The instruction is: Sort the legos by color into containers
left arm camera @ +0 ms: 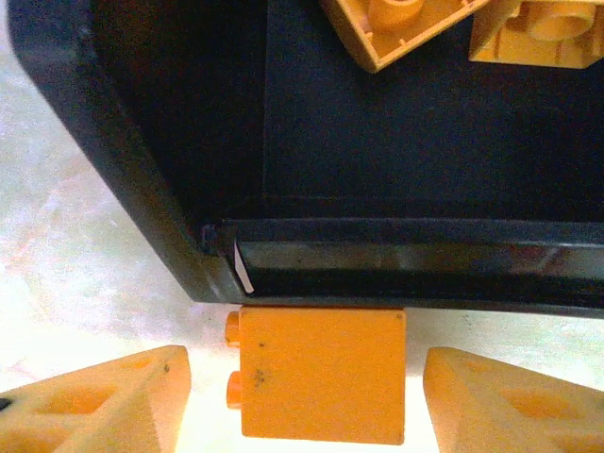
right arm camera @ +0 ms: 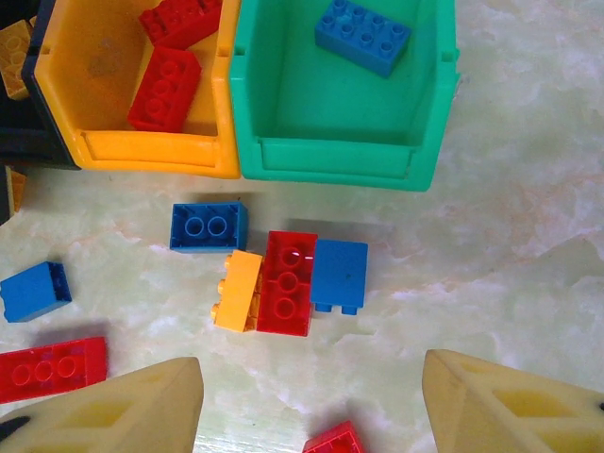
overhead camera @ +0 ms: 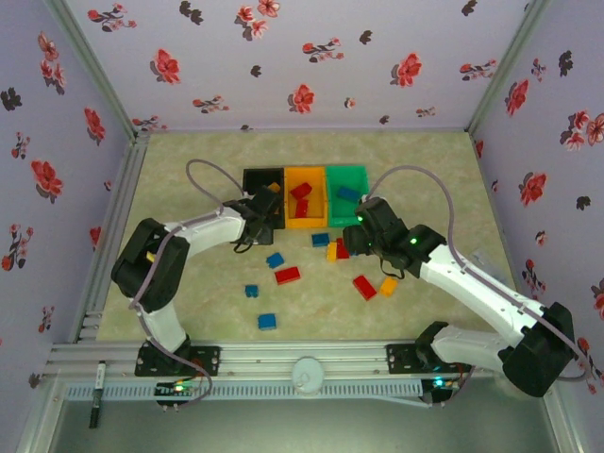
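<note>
My left gripper (left arm camera: 307, 401) stands open at the near outer wall of the black bin (left arm camera: 142, 189). An orange-yellow brick (left arm camera: 321, 373) lies on the table between its fingers (left arm camera: 104, 396), touching that wall, with a gap on each side. Two more orange-yellow bricks (left arm camera: 396, 24) lie inside the black bin. My right gripper (right arm camera: 311, 377) is open above a cluster of a yellow brick (right arm camera: 237, 290), a red brick (right arm camera: 287, 282) and a blue brick (right arm camera: 339, 275). The orange bin (right arm camera: 142, 151) holds red bricks (right arm camera: 165, 85). The green bin (right arm camera: 330, 156) holds a blue brick (right arm camera: 362, 34).
Loose bricks lie on the table in front of the bins: blue ones (overhead camera: 275, 260) (overhead camera: 251, 291) (overhead camera: 267, 321), a red one (overhead camera: 287, 275), and a red (overhead camera: 364, 287) and an orange one (overhead camera: 388, 285) beside the right arm. Floral walls enclose the table.
</note>
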Robot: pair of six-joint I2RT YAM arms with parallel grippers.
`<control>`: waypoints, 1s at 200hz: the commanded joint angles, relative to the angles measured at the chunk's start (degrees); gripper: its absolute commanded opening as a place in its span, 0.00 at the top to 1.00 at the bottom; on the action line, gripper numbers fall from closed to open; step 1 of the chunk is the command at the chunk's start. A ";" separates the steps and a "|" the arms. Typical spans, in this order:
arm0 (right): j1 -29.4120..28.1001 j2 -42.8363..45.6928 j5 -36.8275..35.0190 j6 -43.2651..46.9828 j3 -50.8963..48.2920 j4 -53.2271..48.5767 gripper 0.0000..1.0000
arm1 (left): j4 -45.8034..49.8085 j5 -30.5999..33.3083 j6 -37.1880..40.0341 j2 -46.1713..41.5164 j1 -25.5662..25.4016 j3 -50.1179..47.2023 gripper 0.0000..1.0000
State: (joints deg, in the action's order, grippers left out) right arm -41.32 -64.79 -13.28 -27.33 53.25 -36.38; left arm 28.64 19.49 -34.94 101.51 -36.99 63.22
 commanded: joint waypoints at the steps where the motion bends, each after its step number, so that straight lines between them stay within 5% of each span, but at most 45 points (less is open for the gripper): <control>1: -0.60 1.27 -0.30 -1.14 -0.44 -0.53 0.37 | -0.67 0.20 0.73 1.09 0.47 1.13 0.35; 83: -0.78 1.26 -0.55 -1.31 -0.61 -0.53 0.38 | -1.04 -0.23 -0.09 1.34 0.45 0.34 0.51; 200: -0.95 0.52 -0.40 -1.54 -1.05 0.86 0.38 | 3.36 0.82 -0.53 -9.31 -0.63 -0.87 0.57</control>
State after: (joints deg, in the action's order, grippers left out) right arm -41.89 -64.69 -13.30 -27.70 52.64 -36.29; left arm 29.45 19.11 -34.98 95.31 -37.28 62.41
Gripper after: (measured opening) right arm 0.621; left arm 0.432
